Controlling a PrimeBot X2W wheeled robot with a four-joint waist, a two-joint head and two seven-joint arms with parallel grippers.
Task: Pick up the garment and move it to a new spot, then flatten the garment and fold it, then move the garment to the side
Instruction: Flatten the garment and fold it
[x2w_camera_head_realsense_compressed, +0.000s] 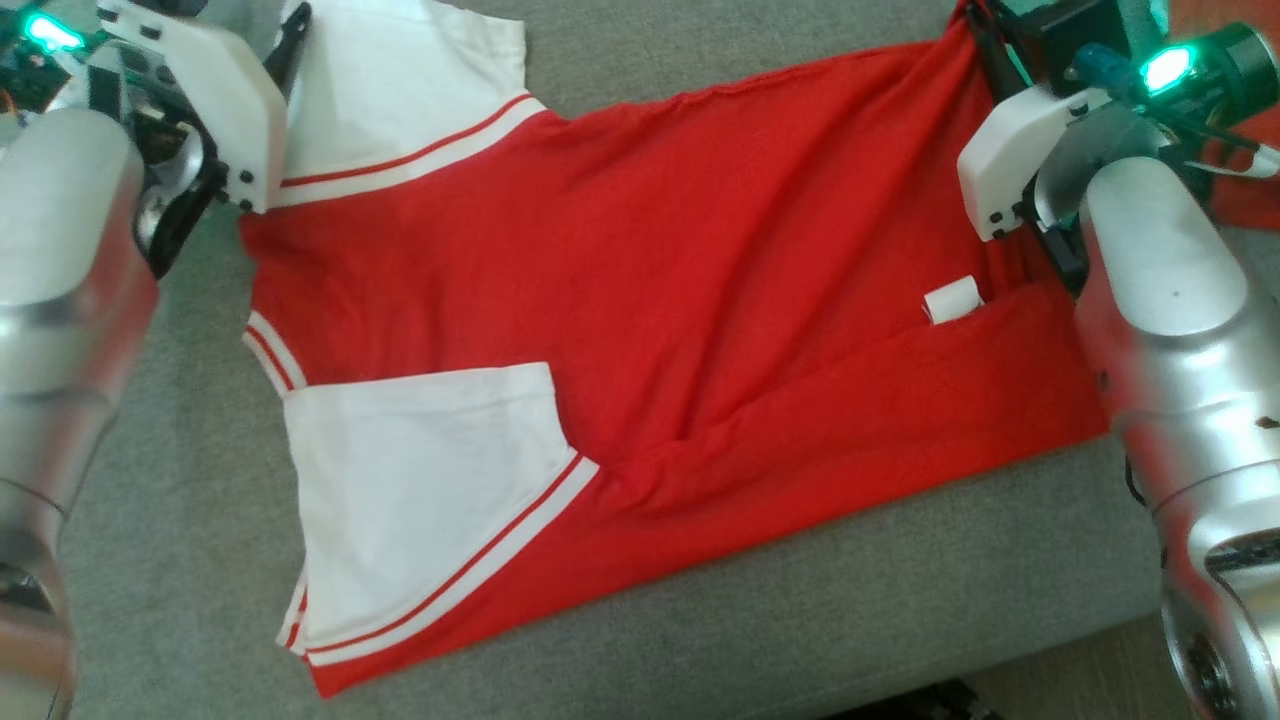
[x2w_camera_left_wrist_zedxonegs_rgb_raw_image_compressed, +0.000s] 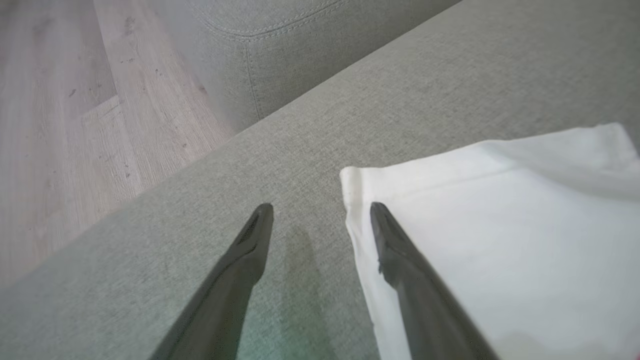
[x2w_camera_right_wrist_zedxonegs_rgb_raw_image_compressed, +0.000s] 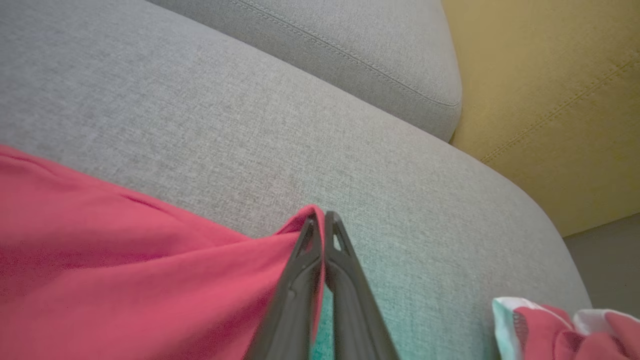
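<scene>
A red garment with white sleeves lies spread across the grey sofa seat, and a small white tag shows near its right hem. My left gripper is open at the corner of the far white sleeve, one finger over the cloth and the other over bare cushion. In the head view the left gripper sits at the upper left beside that sleeve. My right gripper is shut on the garment's red hem corner, which rises in a small peak; the head view shows it at the garment's far right corner.
The seat's front edge runs along the lower right, with floor beyond. Wooden floor lies past the seat's left end. A yellow cushion stands to the right, and another red and white cloth lies beside it.
</scene>
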